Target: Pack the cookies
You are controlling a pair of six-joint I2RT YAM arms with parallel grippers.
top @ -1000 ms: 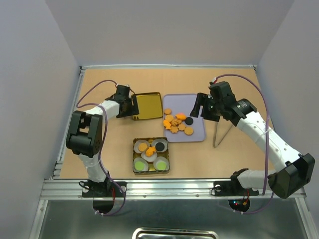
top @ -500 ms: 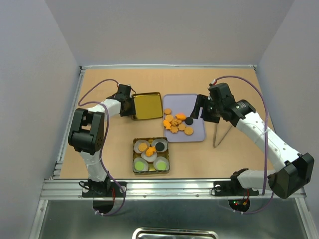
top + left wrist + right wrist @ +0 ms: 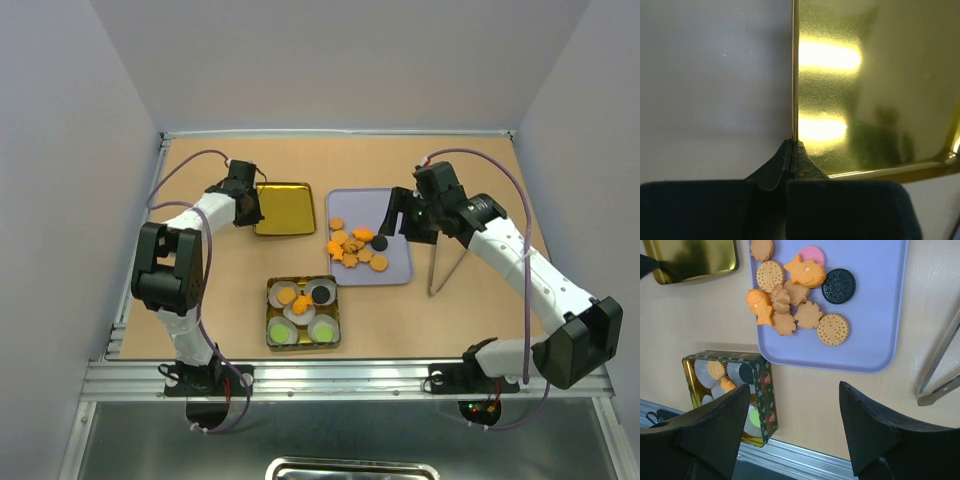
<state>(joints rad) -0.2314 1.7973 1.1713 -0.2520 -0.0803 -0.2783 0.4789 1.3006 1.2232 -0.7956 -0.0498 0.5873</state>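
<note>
Gold lid (image 3: 283, 209), left-rear of the table (image 3: 200, 300): my left gripper (image 3: 250, 205) is closed right down on its thin left edge. In the left wrist view the two fingertips meet with only the rim of the lid (image 3: 865, 85) pinched between them (image 3: 791, 150). I cannot tell whether the lid sits flat on the table or is tipped up off it. My right gripper (image 3: 393, 222) has its jaws spread wide and holds nothing. It hangs above the lavender tray (image 3: 398, 265), touching neither the tray nor what is on it, and its wrist view looks down between the fingers (image 3: 794, 387) at the tray's near edge. The cookies (image 3: 355, 248) lie loose on the left half of the tray. Seen from the right wrist (image 3: 795, 295) they are mostly orange rounds and flower shapes, bunched and partly overlapping, with one pink and one black at the side. Nearer my bases stands a small square tin (image 3: 270, 315), open, lined with white paper cups (image 3: 322, 328). A few orange pieces (image 3: 293, 298) and one black (image 3: 321, 293) sit in the rear cups, with green in the two front ones. Metal tongs (image 3: 445, 270) lie on the table just right of the tray, apart from it.
</note>
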